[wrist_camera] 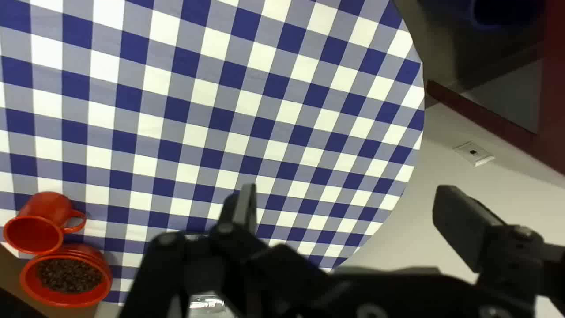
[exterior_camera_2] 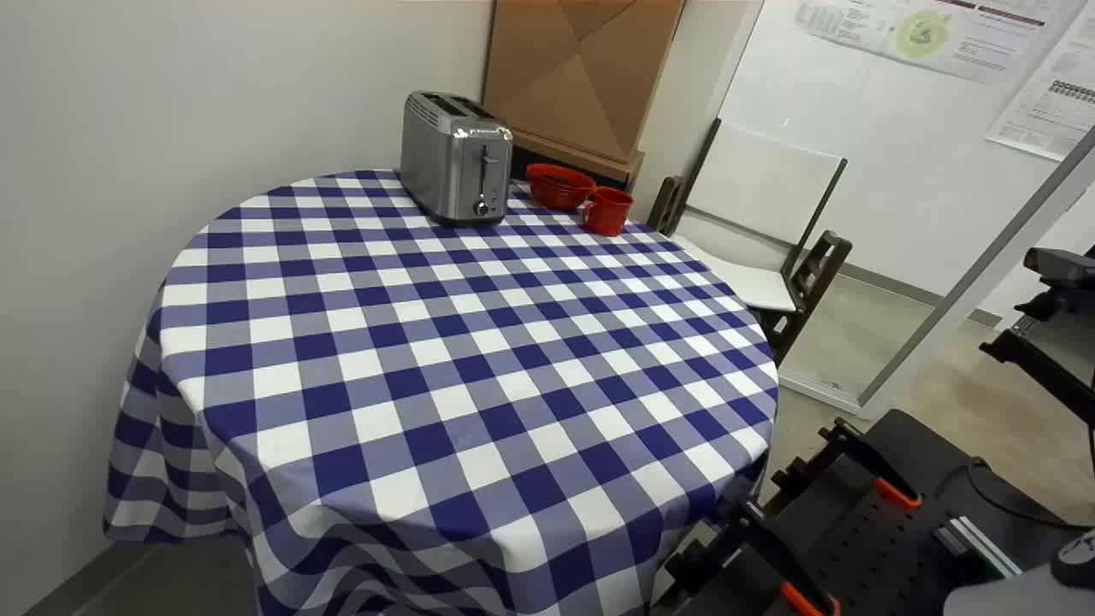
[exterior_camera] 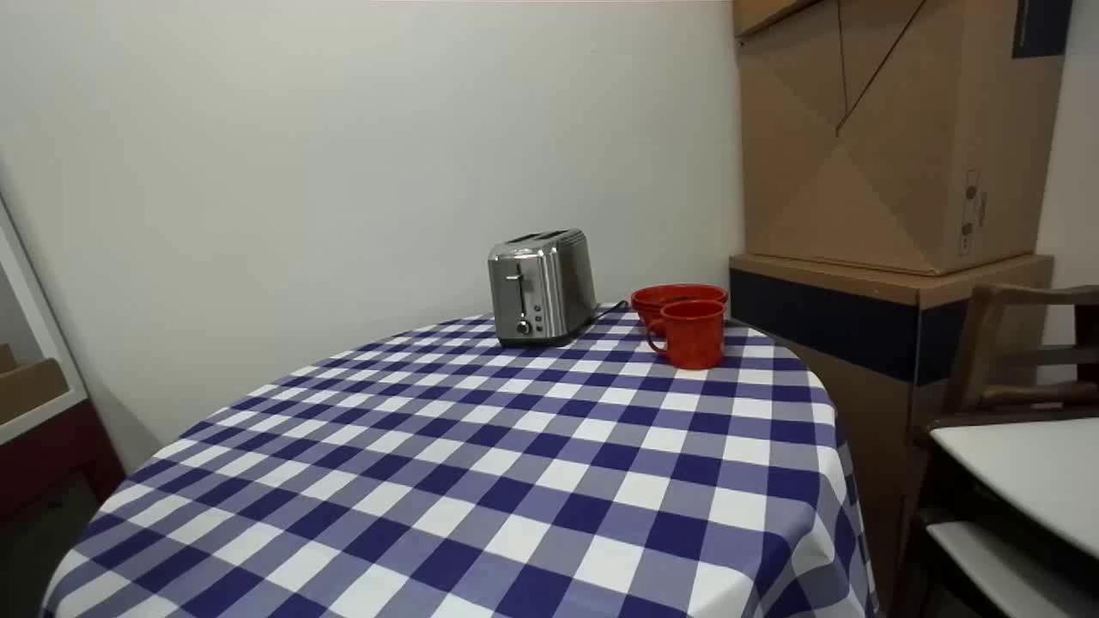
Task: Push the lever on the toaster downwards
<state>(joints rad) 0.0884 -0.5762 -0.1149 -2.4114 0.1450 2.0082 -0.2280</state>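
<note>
Your gripper [wrist_camera: 346, 198] is spread really wide and you've got hold of nothing with it. In the wrist view there's a big gap between the fingers [wrist_camera: 242, 210], and all you see through it is checkered tablecloth [wrist_camera: 287, 132] and pale wall [wrist_camera: 406, 238]. You're not touching the toaster [exterior_camera: 549, 287] either: in both exterior views it stands upright on the tablecloth near the wall, narrow end in plain sight. The lever [exterior_camera_2: 488, 160] sits high up on that end, so you haven't pushed it down yet. Two bread slots [exterior_camera_2: 443, 104] up top, but they're too dark for you to tell what's inside.

As for containers, you've got a red mug [exterior_camera: 695, 336] standing upright, handle pointing the toaster's way. Peek into it in the wrist view and the inside just looks shaded red. Right beside it there's a red bowl [exterior_camera_2: 556, 199] with a layer of dark brown grainy bits [wrist_camera: 68, 276] in it, can't tell what they are. Can't tell if that's a single bowl or a stack either, or whether mug and bowl actually touch.
</note>
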